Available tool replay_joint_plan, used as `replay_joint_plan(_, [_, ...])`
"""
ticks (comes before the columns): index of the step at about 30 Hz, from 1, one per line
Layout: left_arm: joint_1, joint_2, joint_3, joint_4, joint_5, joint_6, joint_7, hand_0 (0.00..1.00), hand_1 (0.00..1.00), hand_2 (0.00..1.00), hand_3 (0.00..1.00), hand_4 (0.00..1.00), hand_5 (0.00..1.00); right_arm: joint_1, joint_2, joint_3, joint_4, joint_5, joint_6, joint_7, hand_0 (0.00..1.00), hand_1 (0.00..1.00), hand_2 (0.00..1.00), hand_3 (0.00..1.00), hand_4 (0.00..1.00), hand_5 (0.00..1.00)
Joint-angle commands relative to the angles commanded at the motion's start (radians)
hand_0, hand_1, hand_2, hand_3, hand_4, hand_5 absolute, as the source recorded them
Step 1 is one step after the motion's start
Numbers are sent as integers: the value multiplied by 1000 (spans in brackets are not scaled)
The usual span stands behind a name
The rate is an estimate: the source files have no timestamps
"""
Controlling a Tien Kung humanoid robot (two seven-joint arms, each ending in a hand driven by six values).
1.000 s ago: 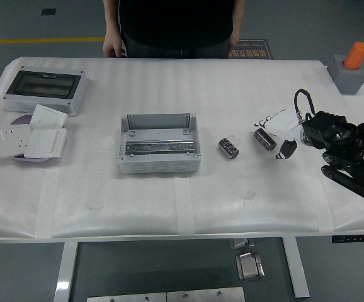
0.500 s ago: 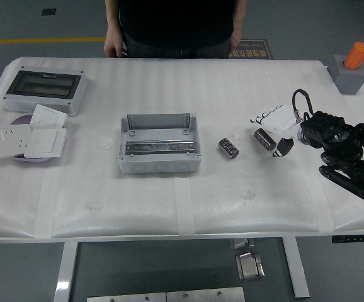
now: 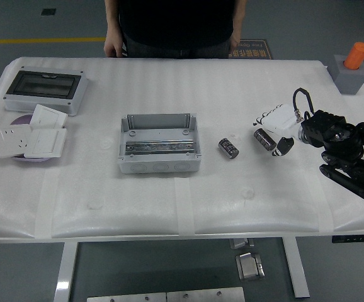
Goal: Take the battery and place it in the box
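Observation:
Two dark cylindrical batteries lie on the white table: one [image 3: 228, 148] right of the box, the other [image 3: 264, 139] further right. The grey open box [image 3: 160, 144] stands mid-table with a metal rail inside. My right hand [image 3: 275, 131] reaches in from the right, its white fingers [image 3: 271, 118] spread just behind and beside the right battery, its dark thumb [image 3: 284, 146] on the near side. The fingers bracket the battery without closing on it. The left arm does not show.
A grey enclosure with a dark window [image 3: 43, 90] sits at the far left, white switch plates [image 3: 28, 135] on a purple disc below it. A grey block with an orange cylinder [image 3: 352, 68] stands beyond the right corner. A person [image 3: 172, 25] stands at the far side, hands down.
My right hand has shifted slightly up and left, closing in on the right battery; the thumb moved nearer to it. Both batteries and the box stayed put.

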Motion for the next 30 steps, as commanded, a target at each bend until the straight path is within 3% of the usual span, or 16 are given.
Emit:
replay_joint_plan(20, [1, -2, 13, 0, -4, 3, -9, 622, 639, 440, 579, 402, 387, -7, 3, 0, 5, 10, -9, 2, 775, 745, 792, 725, 675, 186])
replay_joint_plan(24, [3, -4, 13, 0, -3, 5, -10, 622, 639, 440, 579, 402, 387, 5, -14, -41, 37, 58, -63, -26, 771, 741, 785, 718, 674, 188])
replay_joint_plan(28, [5, -6, 13, 0, -3, 6, -11, 622, 639, 440, 579, 402, 387, 6, -47, -121, 97, 139, -159, -90, 771, 741, 785, 718, 674, 188])
replay_joint_plan(30, [7, -7, 9, 0, 0, 6, -10, 622, 639, 440, 579, 402, 388, 1, -61, -116, 132, 157, -201, -111, 765, 739, 777, 709, 655, 204])
